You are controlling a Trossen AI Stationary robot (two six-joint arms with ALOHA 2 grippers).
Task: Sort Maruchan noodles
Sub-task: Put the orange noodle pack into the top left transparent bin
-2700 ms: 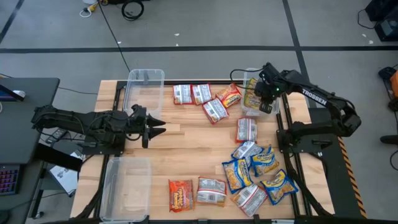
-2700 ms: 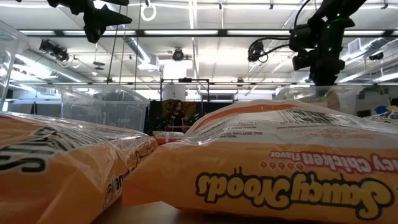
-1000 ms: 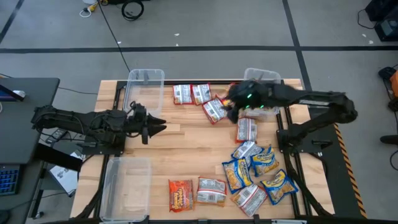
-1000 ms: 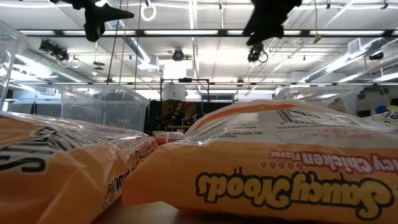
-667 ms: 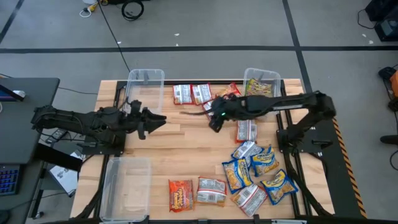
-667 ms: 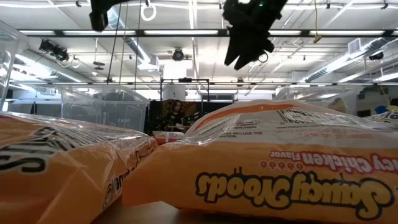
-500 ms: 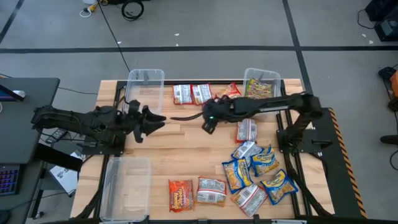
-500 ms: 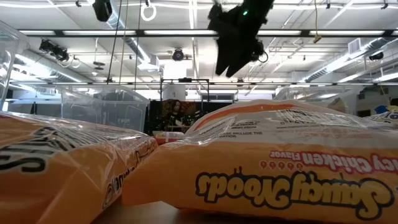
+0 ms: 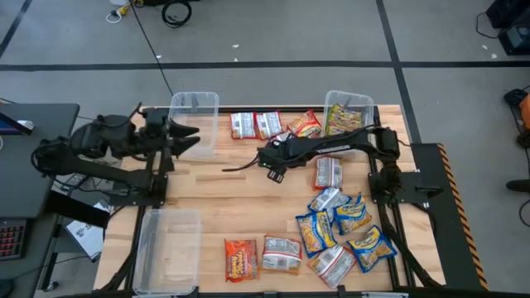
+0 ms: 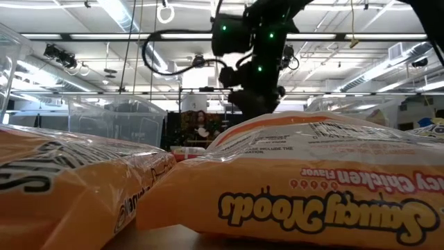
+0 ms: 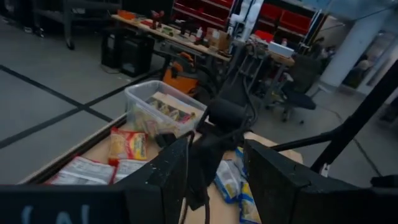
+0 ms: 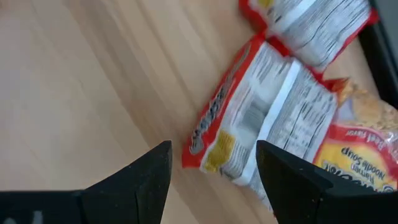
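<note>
Maruchan noodles packets lie flat across the table: a red-and-white row [image 9: 255, 125] at the far side, a blue-and-yellow cluster [image 9: 344, 232] at the near right, an orange one [image 9: 240, 257] near the front. My right gripper [image 9: 276, 170] hangs open over the table's middle, pointing down; a red-and-white packet [image 12: 261, 118] lies just beyond its fingertips [image 12: 214, 174], untouched. My left gripper [image 9: 189, 139] is open and raised beside the far-left clear bin [image 9: 194, 114], with nothing between its fingers [image 11: 214, 180].
A clear bin [image 9: 347, 108] at the far right holds a packet. Another clear bin [image 9: 169, 245] stands at the near left. In the low view, orange packets [image 10: 298, 187] fill the foreground. Bare wood lies between the two arms at centre left.
My right gripper has swung from the far-right bin toward the table's left and come down over the middle of the table, opening. My left gripper has risen and drawn back toward the far-left bin.
</note>
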